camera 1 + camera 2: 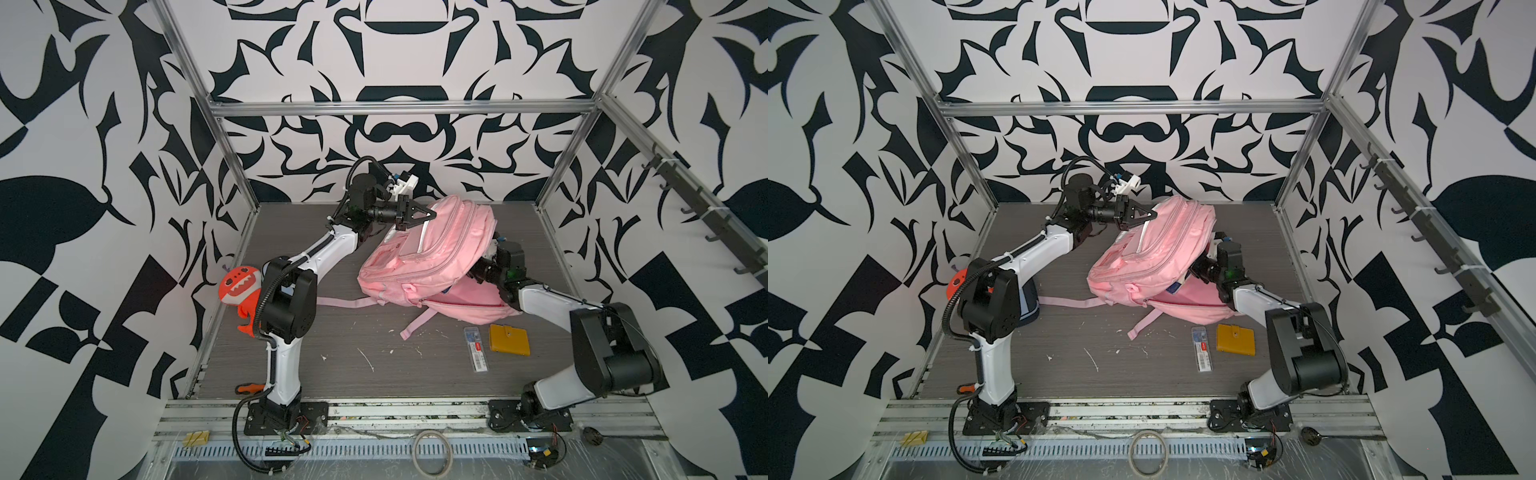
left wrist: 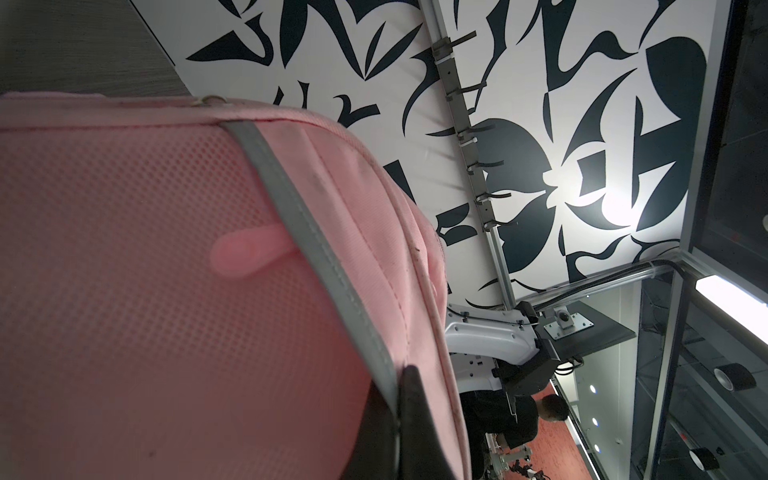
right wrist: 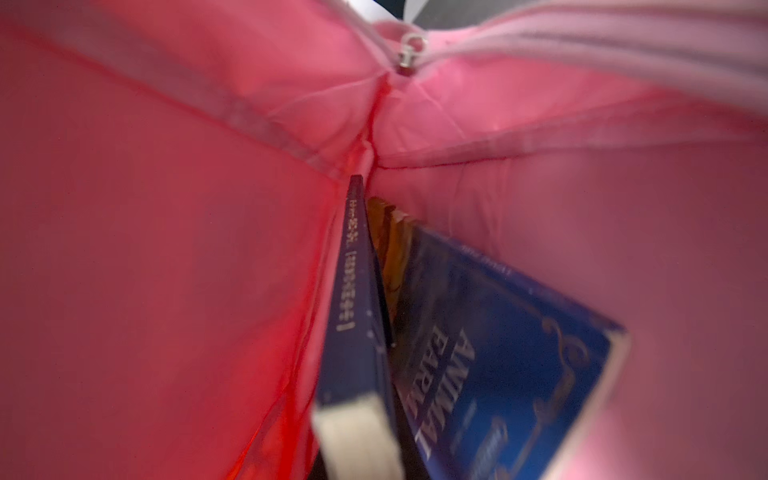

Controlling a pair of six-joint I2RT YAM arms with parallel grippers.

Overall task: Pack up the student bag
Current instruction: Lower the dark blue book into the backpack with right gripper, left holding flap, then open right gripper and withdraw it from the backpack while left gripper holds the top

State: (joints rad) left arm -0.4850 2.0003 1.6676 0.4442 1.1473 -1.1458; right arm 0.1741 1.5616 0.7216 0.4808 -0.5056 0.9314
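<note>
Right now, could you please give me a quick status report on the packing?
Left fingers shut on student bag, holding top up. Right fingers inside, shut on navy book beside Animal Farm. Yellow wallet, clear case outside; nothing blocking.

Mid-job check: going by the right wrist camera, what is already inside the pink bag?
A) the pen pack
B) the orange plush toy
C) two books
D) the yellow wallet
C: the right wrist view shows a navy book and a blue Animal Farm book inside the student bag; the wallet, plush and pen pack lie outside it in a top view.
</note>
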